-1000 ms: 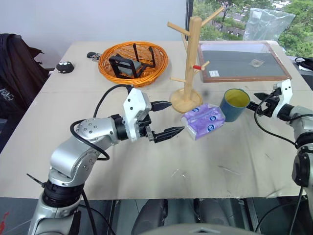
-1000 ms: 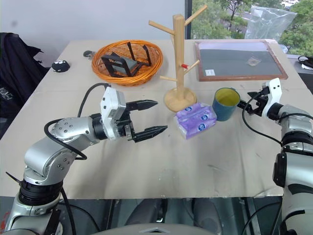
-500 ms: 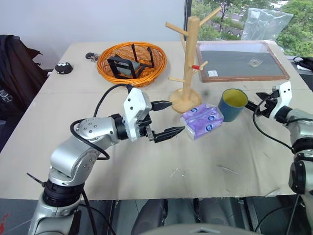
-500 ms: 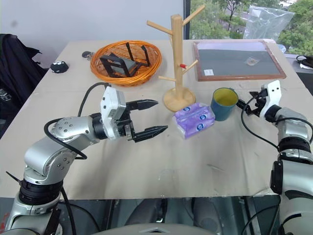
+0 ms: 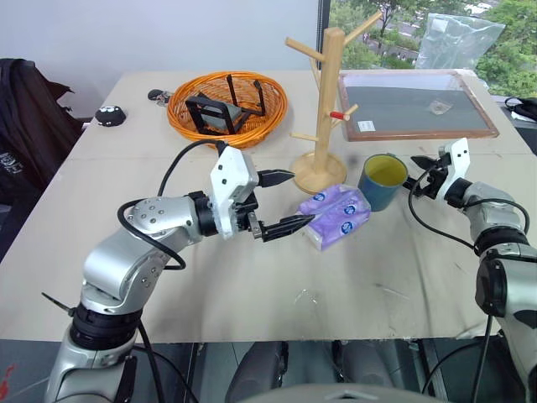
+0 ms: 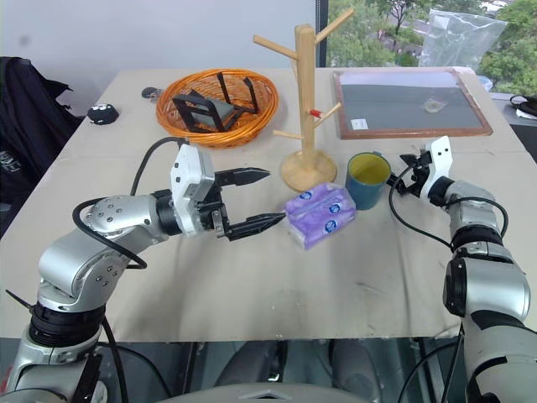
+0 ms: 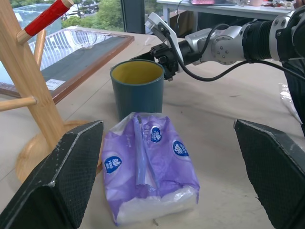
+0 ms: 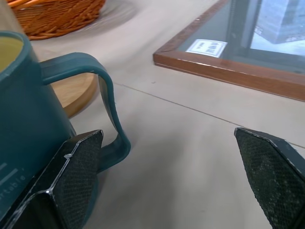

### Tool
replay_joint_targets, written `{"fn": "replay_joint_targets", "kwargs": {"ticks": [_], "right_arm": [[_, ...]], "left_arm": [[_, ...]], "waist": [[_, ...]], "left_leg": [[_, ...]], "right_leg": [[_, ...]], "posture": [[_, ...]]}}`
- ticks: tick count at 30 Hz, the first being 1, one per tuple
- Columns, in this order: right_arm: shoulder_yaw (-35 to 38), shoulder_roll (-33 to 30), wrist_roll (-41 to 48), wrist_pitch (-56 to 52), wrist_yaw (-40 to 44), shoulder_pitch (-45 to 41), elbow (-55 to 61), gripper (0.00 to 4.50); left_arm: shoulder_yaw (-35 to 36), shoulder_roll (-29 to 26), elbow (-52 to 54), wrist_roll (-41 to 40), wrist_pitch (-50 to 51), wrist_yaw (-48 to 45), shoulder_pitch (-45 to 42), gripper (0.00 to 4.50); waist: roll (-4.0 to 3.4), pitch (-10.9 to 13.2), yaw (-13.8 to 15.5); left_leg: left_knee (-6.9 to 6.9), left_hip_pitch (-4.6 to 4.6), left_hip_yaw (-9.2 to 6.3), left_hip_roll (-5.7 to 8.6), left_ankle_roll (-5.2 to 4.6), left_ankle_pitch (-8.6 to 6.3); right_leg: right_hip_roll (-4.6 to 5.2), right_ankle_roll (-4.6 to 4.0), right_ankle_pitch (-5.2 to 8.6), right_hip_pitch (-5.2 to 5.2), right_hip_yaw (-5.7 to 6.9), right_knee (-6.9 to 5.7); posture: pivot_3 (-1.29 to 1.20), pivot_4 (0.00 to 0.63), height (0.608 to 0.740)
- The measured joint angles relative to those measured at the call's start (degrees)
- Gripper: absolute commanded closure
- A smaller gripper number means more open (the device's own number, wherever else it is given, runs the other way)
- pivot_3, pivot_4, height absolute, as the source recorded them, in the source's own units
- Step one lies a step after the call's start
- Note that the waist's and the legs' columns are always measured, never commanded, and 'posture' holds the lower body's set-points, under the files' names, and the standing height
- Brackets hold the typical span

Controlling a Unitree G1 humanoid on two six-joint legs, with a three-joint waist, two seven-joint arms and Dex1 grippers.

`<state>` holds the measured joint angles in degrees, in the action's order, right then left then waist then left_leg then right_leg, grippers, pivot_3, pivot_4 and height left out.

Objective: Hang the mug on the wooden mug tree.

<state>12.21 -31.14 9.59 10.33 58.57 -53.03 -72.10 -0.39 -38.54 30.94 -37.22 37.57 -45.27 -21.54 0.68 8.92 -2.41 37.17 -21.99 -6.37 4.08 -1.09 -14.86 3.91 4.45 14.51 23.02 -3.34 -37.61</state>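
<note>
Right gripper [image 5: 417, 181] gapes wide beside the mug [image 5: 382, 180] handle (left gripper [image 5: 285, 201] also open), gripping nothing

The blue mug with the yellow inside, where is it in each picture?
Left eye view: the mug stands right of centre, beside the purple tissue pack.
Right eye view: the same spot, right of the wooden mug tree.
Left wrist view: upper middle, behind the tissue pack.
Right wrist view: close up at the left edge, handle showing.
Shared landmark: the mug tree's round base.
</note>
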Motion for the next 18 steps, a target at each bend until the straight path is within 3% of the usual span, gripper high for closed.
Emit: {"fn": "replay_joint_targets", "kwargs": {"ticks": [9, 16, 18], "right_arm": [[-0.6, 0.0, 0.0, -3.9, 9.8, -0.6, 1.3, 0.03], [-0.5, 1.9, 0.3, -4.6, 10.2, -0.2, 4.2, 0.03], [-0.6, 2.6, 0.2, -4.3, 9.8, -0.1, 4.2, 0.42]], "left_arm": [[0.2, 0.0, 0.1, 0.0, -0.7, 0.8, 2.3, 0.00], [0.2, 0.0, 0.1, 0.2, -1.7, 1.0, 3.0, 0.00], [0.2, 0.0, 0.1, 0.3, -1.8, 0.9, 3.0, 0.00]], "waist": [[0.00, 0.0, -0.1], [0.00, 0.0, -0.1], [0.00, 0.0, -0.1]], "left_leg": [[0.00, -0.01, 0.00, 0.00, 0.00, 0.00], [0.00, 0.00, -0.01, -0.01, 0.00, 0.00], [0.00, 0.00, -0.01, -0.01, 0.00, 0.00]], "right_leg": [[0.01, 0.00, 0.00, 0.00, 0.00, 0.00], [0.00, 0.00, 0.00, 0.01, 0.00, -0.01], [0.01, 0.00, 0.00, 0.01, 0.00, -0.01]], "posture": [[0.00, 0.150, 0.740], [0.00, 0.150, 0.740], [0.00, 0.150, 0.740]]}}
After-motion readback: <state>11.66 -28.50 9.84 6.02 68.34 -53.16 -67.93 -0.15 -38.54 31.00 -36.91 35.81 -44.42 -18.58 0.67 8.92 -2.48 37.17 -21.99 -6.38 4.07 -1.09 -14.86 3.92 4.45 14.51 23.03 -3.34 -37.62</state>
